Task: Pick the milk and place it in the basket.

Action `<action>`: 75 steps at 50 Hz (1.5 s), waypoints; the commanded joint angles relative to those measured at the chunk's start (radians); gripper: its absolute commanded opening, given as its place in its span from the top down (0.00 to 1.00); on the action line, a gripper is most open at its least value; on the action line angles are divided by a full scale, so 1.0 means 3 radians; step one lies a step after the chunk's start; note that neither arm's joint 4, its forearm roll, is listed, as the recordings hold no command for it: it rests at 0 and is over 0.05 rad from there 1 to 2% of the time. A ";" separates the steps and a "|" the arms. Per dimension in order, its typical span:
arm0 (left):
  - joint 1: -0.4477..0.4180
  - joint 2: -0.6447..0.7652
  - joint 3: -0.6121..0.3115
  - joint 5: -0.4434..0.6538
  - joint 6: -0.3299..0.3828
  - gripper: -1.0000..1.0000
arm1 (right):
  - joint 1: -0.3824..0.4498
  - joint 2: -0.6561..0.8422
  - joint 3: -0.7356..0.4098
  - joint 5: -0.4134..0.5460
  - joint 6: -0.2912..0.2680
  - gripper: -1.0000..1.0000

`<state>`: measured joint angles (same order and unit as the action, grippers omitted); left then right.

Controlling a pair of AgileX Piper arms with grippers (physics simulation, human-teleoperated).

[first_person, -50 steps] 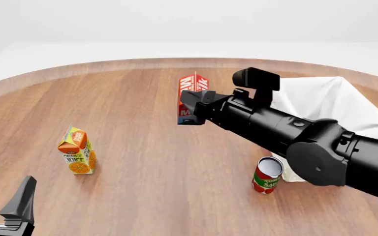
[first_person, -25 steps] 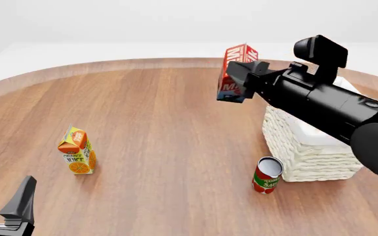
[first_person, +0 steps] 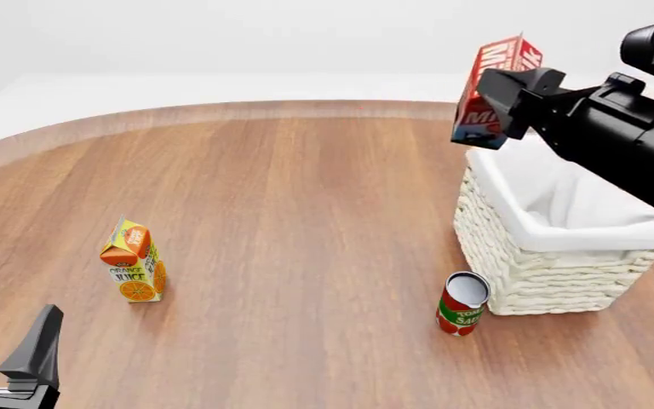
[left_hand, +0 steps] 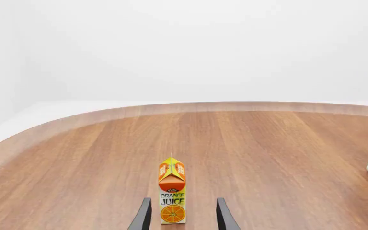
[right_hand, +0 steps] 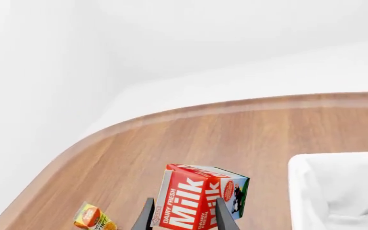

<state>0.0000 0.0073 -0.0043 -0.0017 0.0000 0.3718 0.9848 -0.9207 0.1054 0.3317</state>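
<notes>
Cartons: 1 milk (first_person: 489, 89), 1 juice (first_person: 133, 262); 1 can (first_person: 461, 302), 1 basket (first_person: 554, 264).

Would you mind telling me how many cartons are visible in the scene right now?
2. The milk is held aloft in the right end effector, above the far-left corner of the basket. The orange juice carton stands on the table's left side. None appear hidden.

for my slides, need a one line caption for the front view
Right gripper holds the milk tilted, above the basket's far-left corner.

Glossy black arm (first_person: 628, 128), blocky angular housings
</notes>
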 commanded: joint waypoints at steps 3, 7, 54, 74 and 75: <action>0.0000 0.0000 0.0000 0.0000 0.0000 0.00 | -0.0270 -0.0129 -0.0060 0.0042 -0.0035 1.00; 0.0000 0.0000 0.0000 0.0000 0.0000 0.00 | -0.0358 -0.0111 -0.0046 0.0032 -0.0069 1.00; 0.0000 0.0000 0.0000 0.0000 0.0000 0.00 | -0.1177 0.0111 0.0253 -0.0423 -0.0207 1.00; 0.0000 0.0000 0.0000 0.0000 0.0000 0.00 | -0.1286 0.0580 -0.0052 -0.0464 -0.0202 1.00; 0.0000 0.0000 0.0000 0.0000 0.0000 0.00 | -0.1292 0.0606 -0.0065 -0.0464 -0.0193 1.00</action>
<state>0.0000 0.0073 -0.0043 -0.0017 0.0000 0.0020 1.1138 -0.8805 -0.0244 0.2431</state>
